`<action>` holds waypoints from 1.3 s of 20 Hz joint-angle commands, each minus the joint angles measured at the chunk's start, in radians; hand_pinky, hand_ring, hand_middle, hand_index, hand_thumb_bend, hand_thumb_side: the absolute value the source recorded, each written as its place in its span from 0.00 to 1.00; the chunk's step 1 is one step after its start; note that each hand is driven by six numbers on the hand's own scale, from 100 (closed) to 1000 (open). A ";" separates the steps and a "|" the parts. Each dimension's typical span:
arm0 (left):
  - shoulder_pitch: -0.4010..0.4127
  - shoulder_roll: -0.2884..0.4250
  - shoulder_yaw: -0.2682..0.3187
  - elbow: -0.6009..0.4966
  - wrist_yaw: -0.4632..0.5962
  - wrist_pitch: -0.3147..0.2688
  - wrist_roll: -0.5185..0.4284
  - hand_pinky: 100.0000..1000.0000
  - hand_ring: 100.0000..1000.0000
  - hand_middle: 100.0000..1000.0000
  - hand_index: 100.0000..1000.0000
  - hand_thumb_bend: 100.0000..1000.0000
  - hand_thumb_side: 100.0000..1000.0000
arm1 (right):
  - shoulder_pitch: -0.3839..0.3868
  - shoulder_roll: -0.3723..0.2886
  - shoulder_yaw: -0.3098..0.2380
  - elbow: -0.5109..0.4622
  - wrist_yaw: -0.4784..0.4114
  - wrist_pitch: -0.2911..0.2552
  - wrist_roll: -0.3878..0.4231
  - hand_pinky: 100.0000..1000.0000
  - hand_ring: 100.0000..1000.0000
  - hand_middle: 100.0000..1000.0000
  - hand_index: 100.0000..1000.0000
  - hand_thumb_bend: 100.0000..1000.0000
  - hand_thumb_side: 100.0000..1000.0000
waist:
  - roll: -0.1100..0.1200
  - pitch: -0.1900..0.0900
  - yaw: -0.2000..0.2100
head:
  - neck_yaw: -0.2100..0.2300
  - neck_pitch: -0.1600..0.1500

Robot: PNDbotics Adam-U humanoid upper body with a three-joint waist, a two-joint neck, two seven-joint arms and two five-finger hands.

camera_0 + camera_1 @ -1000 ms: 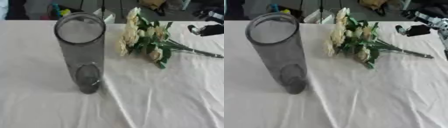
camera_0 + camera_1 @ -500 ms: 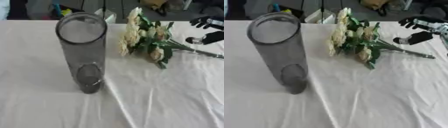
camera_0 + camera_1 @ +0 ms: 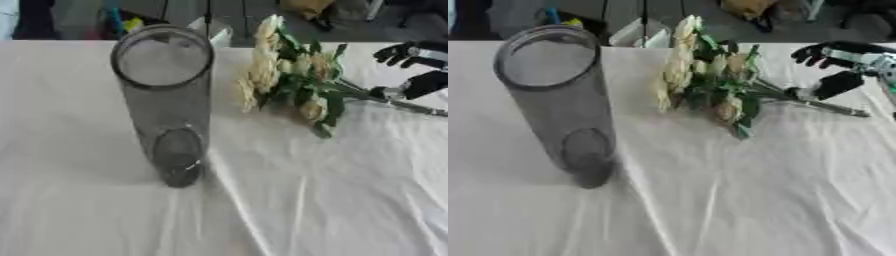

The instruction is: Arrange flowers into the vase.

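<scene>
currently logged, operator, as your scene stood at this moment:

step in hand: the reach for the flowers, by your judgement call; nothing was lifted yet and the vase (image 3: pixel 166 100) held no stems.

item, bouquet (image 3: pixel 710 82): cream blooms with green leaves, lying flat on the white-clothed desk (image 3: pixel 306 200) toward the far right, heads pointing at the vase side, stems (image 3: pixel 829 106) trailing right.

item, vase: tall, clear grey cylinder, upright, left of centre, well apart from the bouquet, mouth open and unobstructed.

item, right hand (image 3: pixel 833 70): you had it at the right edge, over the stem end. fingers were spread above, thumb below, a gap between them; the thumb tip looked to sit at or just beside the stems, though contact could not be confirmed. it held nothing.

item, left hand: did not show in either view.

next move, as judged: you needed to close fingers and thumb round the bundled stems, raise the bouquet, turn it stems-down and carry it left over the vase mouth.
</scene>
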 commanded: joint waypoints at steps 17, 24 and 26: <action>-0.017 0.016 -0.004 -0.018 0.019 -0.003 -0.014 0.74 0.89 0.91 0.98 0.00 1.00 | -0.032 0.017 0.050 0.001 0.026 -0.023 -0.026 0.80 0.84 0.82 0.92 0.31 0.39 | 0.006 -0.002 0.010 | -0.013 -0.008; -0.016 0.015 -0.004 -0.018 0.020 -0.003 -0.019 0.73 0.89 0.91 0.98 0.00 1.00 | -0.050 0.028 0.065 0.037 0.070 -0.020 -0.022 0.80 0.83 0.82 0.92 0.19 0.33 | 0.006 0.002 0.014 | -0.015 -0.010; -0.017 0.014 -0.004 -0.018 0.021 -0.003 -0.019 0.73 0.89 0.91 0.98 0.00 1.00 | -0.056 0.032 0.066 0.046 0.077 -0.018 -0.028 0.79 0.82 0.81 0.91 0.16 0.31 | 0.006 0.003 0.014 | -0.016 -0.011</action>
